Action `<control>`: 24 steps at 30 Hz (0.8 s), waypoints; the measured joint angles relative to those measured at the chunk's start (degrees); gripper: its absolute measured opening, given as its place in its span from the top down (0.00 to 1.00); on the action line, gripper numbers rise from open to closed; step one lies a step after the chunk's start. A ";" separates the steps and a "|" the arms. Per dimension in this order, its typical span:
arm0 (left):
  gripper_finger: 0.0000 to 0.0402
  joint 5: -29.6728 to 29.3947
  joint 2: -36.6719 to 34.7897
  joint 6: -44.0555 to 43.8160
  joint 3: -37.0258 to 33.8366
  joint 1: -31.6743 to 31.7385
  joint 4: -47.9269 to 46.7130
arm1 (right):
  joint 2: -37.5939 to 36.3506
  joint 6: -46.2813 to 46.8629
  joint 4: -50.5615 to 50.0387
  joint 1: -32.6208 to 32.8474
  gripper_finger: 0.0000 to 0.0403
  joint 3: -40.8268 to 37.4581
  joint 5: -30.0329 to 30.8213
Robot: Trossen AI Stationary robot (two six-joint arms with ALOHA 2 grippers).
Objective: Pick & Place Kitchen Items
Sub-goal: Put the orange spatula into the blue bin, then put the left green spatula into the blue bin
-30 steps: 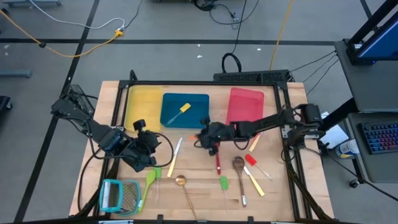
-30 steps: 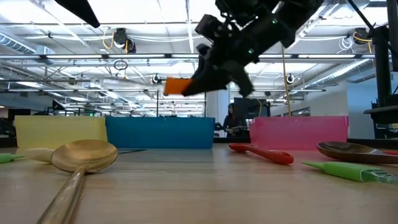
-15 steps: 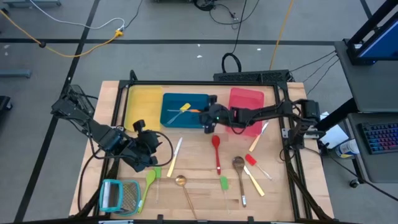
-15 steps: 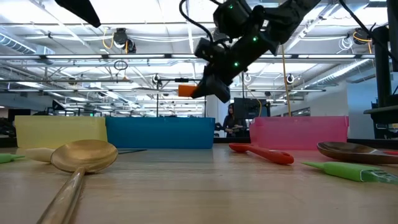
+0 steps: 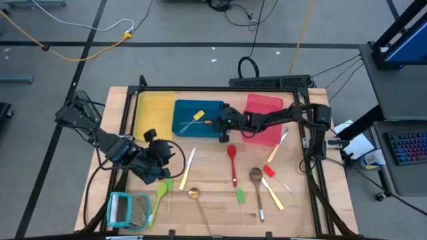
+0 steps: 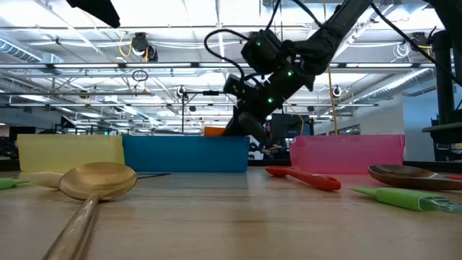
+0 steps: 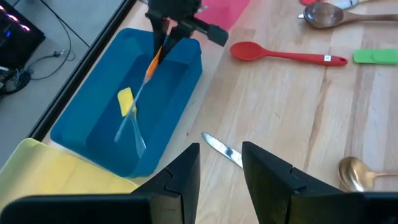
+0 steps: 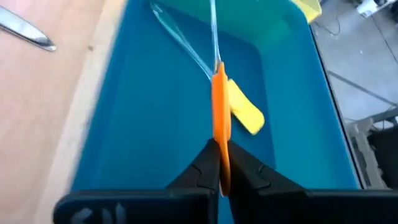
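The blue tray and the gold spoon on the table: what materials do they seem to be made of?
The blue tray looks like matte moulded plastic, judging by its even colour and rounded rim. The gold spoon seems to be brushed metal, perhaps brass, given its soft yellow sheen.

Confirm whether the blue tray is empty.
No: a yellow-tipped tool already lies inside the blue tray.

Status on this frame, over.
Right claw shut on slim orange-tipped tool, over blue rectangular tray. Left claw open, waiting. Nothing blocking.
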 joint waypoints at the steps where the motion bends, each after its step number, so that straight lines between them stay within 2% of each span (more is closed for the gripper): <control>1: 0.69 0.04 0.00 0.00 -0.02 0.00 -0.02 | 0.49 -0.02 0.37 -0.10 0.97 0.02 0.02; 15: 0.69 0.24 0.00 0.59 -0.01 0.00 -0.04 | 1.51 -0.50 2.18 -0.05 0.82 0.10 0.06; 24: 0.69 0.58 0.00 -6.29 -0.02 0.00 -0.02 | 0.50 0.10 3.17 1.46 0.70 -0.09 0.02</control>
